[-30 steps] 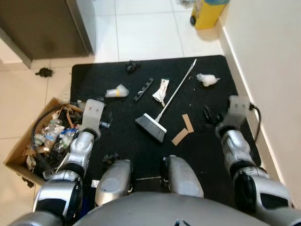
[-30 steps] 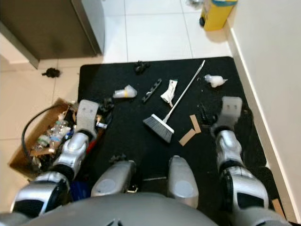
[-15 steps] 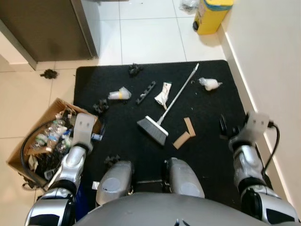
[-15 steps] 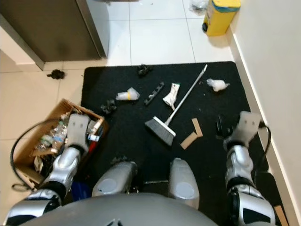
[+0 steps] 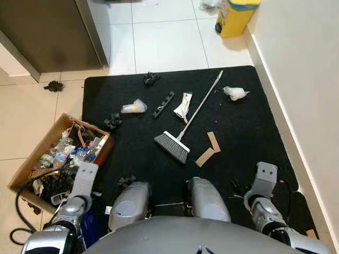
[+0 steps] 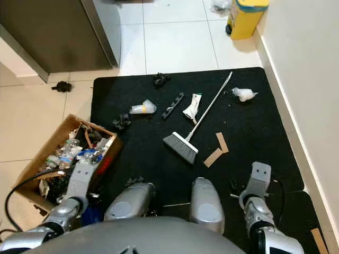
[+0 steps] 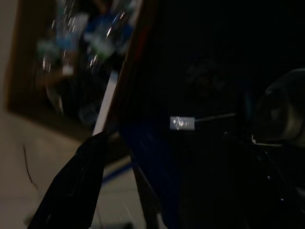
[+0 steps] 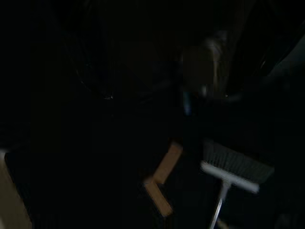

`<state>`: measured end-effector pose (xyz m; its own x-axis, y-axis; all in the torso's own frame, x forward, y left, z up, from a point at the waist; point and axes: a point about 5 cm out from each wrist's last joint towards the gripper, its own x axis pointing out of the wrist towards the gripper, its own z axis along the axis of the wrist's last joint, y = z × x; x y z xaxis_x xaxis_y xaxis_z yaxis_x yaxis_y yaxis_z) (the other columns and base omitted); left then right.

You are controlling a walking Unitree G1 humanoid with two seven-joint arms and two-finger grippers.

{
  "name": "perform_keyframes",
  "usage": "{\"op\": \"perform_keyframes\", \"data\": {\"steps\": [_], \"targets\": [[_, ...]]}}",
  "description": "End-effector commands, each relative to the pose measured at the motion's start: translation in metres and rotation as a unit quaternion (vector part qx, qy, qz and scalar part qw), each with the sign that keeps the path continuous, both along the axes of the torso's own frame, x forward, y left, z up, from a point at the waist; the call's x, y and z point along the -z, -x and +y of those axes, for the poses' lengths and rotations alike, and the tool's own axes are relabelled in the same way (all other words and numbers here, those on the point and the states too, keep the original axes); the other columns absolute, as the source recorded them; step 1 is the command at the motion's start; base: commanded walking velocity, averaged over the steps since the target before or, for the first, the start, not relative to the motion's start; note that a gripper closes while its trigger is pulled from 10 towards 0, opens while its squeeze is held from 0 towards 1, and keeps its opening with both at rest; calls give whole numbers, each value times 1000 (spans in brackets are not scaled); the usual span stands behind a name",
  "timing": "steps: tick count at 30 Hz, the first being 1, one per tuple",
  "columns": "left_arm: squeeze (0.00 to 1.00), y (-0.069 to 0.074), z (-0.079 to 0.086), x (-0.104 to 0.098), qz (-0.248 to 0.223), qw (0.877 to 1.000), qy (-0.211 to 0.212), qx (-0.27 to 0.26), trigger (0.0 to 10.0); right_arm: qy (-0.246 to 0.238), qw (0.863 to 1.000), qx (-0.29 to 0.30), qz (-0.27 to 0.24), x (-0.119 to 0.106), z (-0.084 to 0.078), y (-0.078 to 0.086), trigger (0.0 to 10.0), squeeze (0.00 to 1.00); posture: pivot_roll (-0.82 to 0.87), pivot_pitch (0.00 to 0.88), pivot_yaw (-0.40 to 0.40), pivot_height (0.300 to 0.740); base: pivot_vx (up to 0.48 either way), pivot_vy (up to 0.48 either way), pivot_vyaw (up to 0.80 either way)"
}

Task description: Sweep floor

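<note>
Broom (image 5: 185, 119): lies flat on the black mat (image 5: 249, 127), bristle head near the mat's middle, handle running up toward the far right corner; nothing grips it.

Litter on the mat: two cardboard strips (image 5: 207, 148) just beside the bristles, a crumpled wrapper (image 5: 183, 104) touching or nearly touching the handle, a white wad (image 5: 233, 93) near the far right corner, a clear cup (image 5: 132, 107), a black strip (image 5: 162, 103) and dark clumps (image 5: 112, 121) toward the left edge.

Cardboard box (image 5: 33, 159): sits off the mat's left edge on the tile, crammed with bottles and cable.

Left gripper (image 5: 83, 180): hangs low by the robot's side, over the box's near corner; I cannot tell whether its jaws are apart or together (its wrist camera is too dark to settle it).

Right gripper (image 5: 263, 178): hangs low near the mat's near right corner, well apart from the broom; jaws likewise impossible to read.

Stage: by my judgement sweeping has not begun, since the broom must be picked up first.

Risks: a thin handle flat on the mat gives little to pinch, so it may roll or slip away; a reach from this far could press the wrapper under the handle; the left arm may snag the box's cable as it lifts; bristles could drag on the mat rather than move the scraps.
</note>
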<state>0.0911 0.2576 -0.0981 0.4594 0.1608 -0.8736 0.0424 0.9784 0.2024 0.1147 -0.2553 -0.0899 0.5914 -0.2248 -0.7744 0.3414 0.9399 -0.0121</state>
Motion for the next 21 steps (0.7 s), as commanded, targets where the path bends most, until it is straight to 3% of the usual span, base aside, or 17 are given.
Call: {"op": "perform_keyframes", "data": {"steps": [1, 3, 6, 8, 10, 13, 15, 17, 21], "targets": [[0, -4, 8, -3, -7, 1000, -3, -24, 10000, 10, 999, 25, -17, -4, -9, -3, 10000, 0, 71, 0, -23, 740, 0, 0, 0], [0, -7, 9, -4, -15, 999, 4, -43, 10000, 10, 998, 52, -32, -7, -15, -6, 10000, 0, 68, 0, -24, 740, 0, 0, 0], [0, -15, 12, -8, -39, 997, 19, -64, 10000, 1, 990, 104, -100, -21, -27, -25, 10000, 0, 64, 0, -25, 740, 0, 0, 0], [0, -16, 13, -8, -40, 997, 20, -63, 10000, 0, 988, 106, -110, -23, -28, -29, 10000, 0, 64, 0, -25, 740, 0, 0, 0], [0, -18, 17, -11, -53, 996, 27, -63, 10000, -1, 983, 99, -152, -32, -28, -46, 10000, 0, 62, 0, -26, 740, 0, 0, 0], [0, -22, 23, -17, -73, 997, 18, -19, 10000, 1, 976, 68, -207, -45, -21, -68, 10000, 0, 68, 0, -36, 740, 0, 0, 0], [0, -22, 23, -17, -73, 997, 18, -19, 10000, 1, 976, 68, -207, -45, -21, -68, 10000, 0, 68, 0, -36, 740, 0, 0, 0], [0, -25, 25, -19, -81, 997, 13, -8, 10000, 7, 975, 45, -216, -48, -16, -74, 10000, 0, 72, 0, -42, 740, 0, 0, 0], [0, -50, 34, -34, -132, 991, 33, 8, 10000, 31, 959, -121, -253, -63, 22, -107, 10000, 0, 78, 0, -50, 740, 0, 0, 0]]}}
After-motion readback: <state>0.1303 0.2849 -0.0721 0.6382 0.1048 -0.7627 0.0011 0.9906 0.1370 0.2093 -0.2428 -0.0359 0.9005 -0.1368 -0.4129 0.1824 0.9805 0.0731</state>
